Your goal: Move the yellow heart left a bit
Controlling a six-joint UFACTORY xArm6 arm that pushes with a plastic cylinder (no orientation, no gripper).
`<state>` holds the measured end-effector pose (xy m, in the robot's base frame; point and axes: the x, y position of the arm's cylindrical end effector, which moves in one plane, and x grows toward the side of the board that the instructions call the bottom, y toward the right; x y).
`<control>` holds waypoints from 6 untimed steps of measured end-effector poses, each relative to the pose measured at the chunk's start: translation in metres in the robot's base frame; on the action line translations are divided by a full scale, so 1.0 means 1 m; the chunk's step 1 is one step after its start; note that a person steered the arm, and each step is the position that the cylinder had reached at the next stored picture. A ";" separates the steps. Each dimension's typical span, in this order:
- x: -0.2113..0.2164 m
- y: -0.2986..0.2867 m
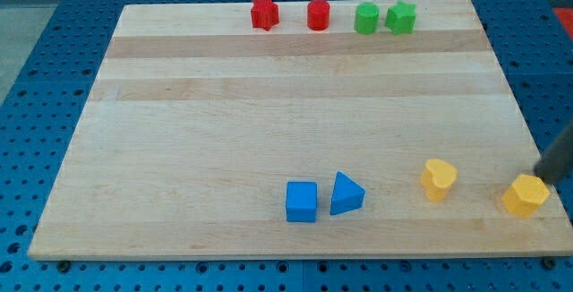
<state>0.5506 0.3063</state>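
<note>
- My tip point(537, 175) at the view's right edge, just above the yellow hexagon block point(525, 194); no claw, just a bare rod.
- Yellow heart point(439, 179) upright, notch on top, well left of tip.

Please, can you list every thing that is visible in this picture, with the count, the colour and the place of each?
star block: 1, red, top edge, leftmost of the row
cylinder: 1, red, top edge, right of the star
cylinder: 1, green, top edge
star-like block: 1, green, top edge, rightmost
cube: 1, blue, bottom centre
triangle: 1, blue, beside the cube
heart: 1, yellow, bottom right
hexagon: 1, yellow, near right edge
board: 1, wooden
my tip: dark rod, just above the hexagon
</note>
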 end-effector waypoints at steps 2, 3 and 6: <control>0.030 -0.037; 0.011 -0.050; 0.013 -0.121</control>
